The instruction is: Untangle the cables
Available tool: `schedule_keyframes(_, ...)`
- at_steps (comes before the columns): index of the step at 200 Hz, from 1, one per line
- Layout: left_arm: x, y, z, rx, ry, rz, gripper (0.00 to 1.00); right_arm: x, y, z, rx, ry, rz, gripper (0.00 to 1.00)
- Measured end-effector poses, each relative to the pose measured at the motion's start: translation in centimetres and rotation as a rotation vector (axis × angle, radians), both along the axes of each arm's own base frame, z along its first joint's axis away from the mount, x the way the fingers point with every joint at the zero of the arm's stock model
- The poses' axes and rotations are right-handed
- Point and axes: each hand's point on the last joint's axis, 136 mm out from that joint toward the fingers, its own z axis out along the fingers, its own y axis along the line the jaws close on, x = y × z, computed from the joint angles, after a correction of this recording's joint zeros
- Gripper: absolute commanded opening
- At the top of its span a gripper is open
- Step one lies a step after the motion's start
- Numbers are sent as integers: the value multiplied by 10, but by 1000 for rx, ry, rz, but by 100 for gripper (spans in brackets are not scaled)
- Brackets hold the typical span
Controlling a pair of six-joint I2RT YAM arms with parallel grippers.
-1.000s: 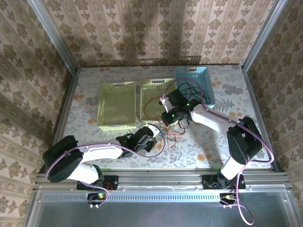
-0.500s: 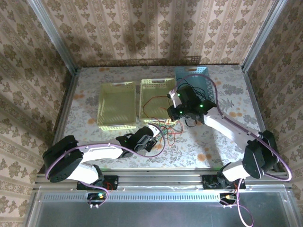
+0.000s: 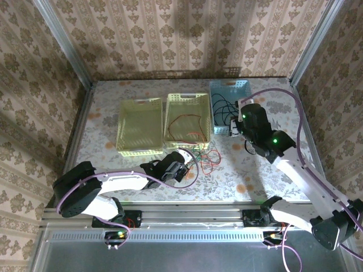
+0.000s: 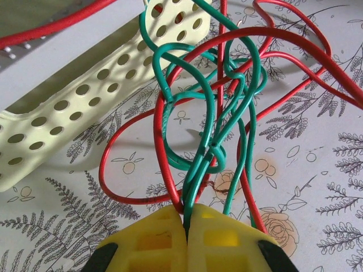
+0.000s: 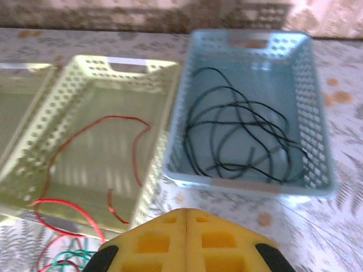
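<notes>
The floral tabletop (image 3: 102,116) carries, beyond the left claw (image 4: 186,221), a yellow basket (image 3: 139,127), a second yellow basket (image 3: 187,105) and a blue basket (image 3: 229,84); a cable tangle (image 4: 199,170) lies at the claw's tips.

Robot test cell: wallpapered panels (image 3: 187,34), aluminium frame rails (image 3: 193,212), floral-print table (image 3: 238,175).

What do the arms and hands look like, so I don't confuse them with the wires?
The left arm and right arm have white links and black joints, each trailing a thick lilac cable. Small green lights glow on the right one. The left hand and right hand are blocky yellow with square recesses, on black bases.
</notes>
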Motion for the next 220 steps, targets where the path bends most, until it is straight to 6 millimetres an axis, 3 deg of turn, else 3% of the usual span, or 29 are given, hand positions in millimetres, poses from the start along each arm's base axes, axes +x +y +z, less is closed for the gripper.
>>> schedule_keyframes(21,0,0,0,0,3,-3,0,-6,-6,-16,-5,40,-10,15)
schedule_keyframes(43,-1,-1,-1,0,5,-6,0,-14,19,-45,62,127,84,32)
schedule_keyframes(78,-2,-1,-4,10,7,-13,0,-29,76,-111,173,331,262,38)
schedule_keyframes(106,-5,-5,-4,16,5,-31,0,-36,97,-151,226,458,303,42)
schedule_keyframes(151,-6,-8,-3,22,6,-40,0,-24,111,-165,275,469,304,42)
schedule_keyframes(220,-8,-5,-6,36,16,-43,0,-8,116,-193,283,481,260,36)
